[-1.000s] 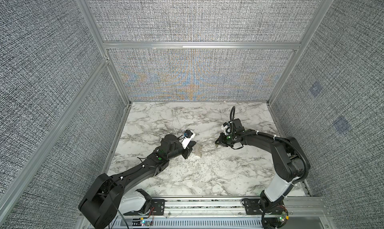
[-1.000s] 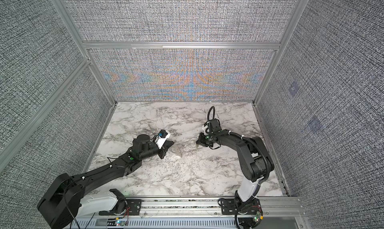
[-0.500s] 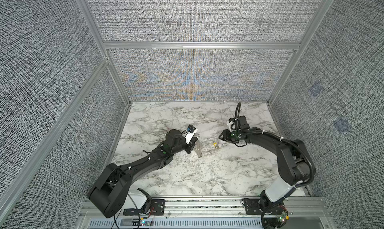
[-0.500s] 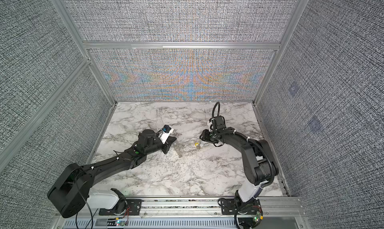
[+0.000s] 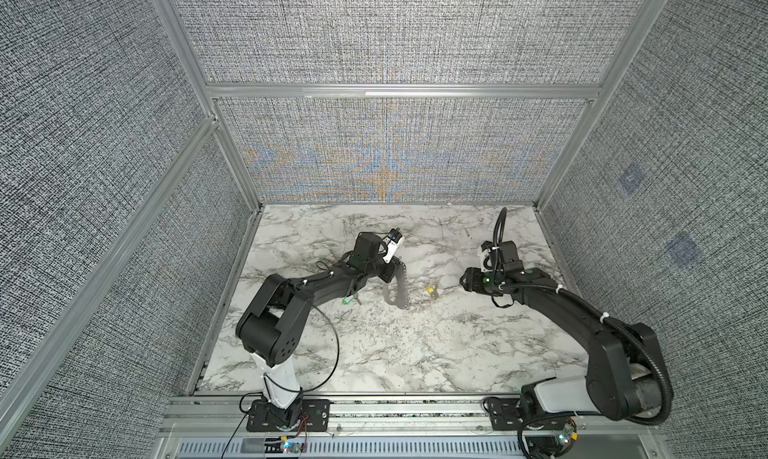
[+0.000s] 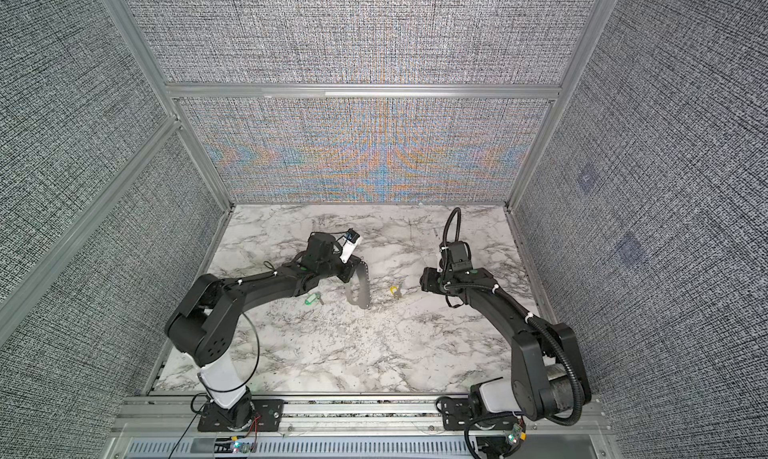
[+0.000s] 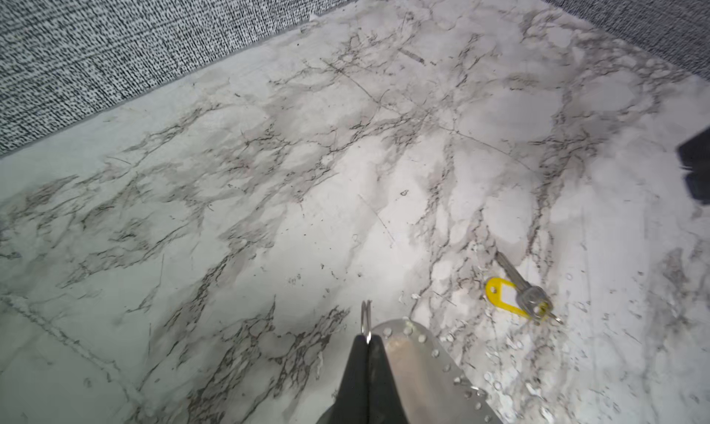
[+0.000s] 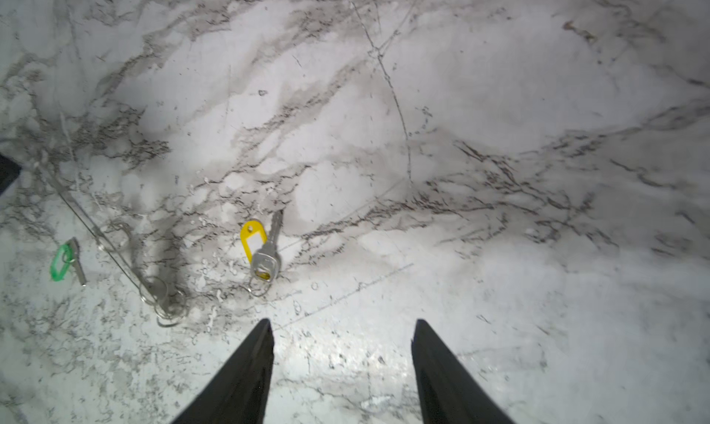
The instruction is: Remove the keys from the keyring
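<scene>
The keyring (image 5: 399, 288) (image 6: 360, 286), a flat grey oval plate with holes along its edge, hangs tilted from my left gripper (image 5: 390, 270) (image 6: 351, 270). In the left wrist view the jaws are shut on one of its thin wire rings (image 7: 367, 322), with the plate (image 7: 418, 364) beside them. The yellow-tagged key (image 5: 431, 290) (image 6: 394, 290) (image 7: 515, 293) (image 8: 259, 249) lies loose on the marble. The green-tagged key (image 5: 349, 300) (image 6: 311, 299) (image 8: 63, 260) lies by the left arm. My right gripper (image 5: 464, 279) (image 8: 342, 326) stands open and empty, short of the yellow key.
The marble table (image 5: 415, 353) is walled by grey fabric panels (image 5: 395, 153) on three sides. A metal rail (image 5: 374, 407) runs along the front edge. From the right wrist the keyring (image 8: 115, 249) shows edge-on, with loose wire rings (image 8: 165, 295) at its low end.
My right gripper has opened, let the yellow-tagged key drop to the table and drawn back to the right. The left gripper has shifted slightly towards the back with the keyring.
</scene>
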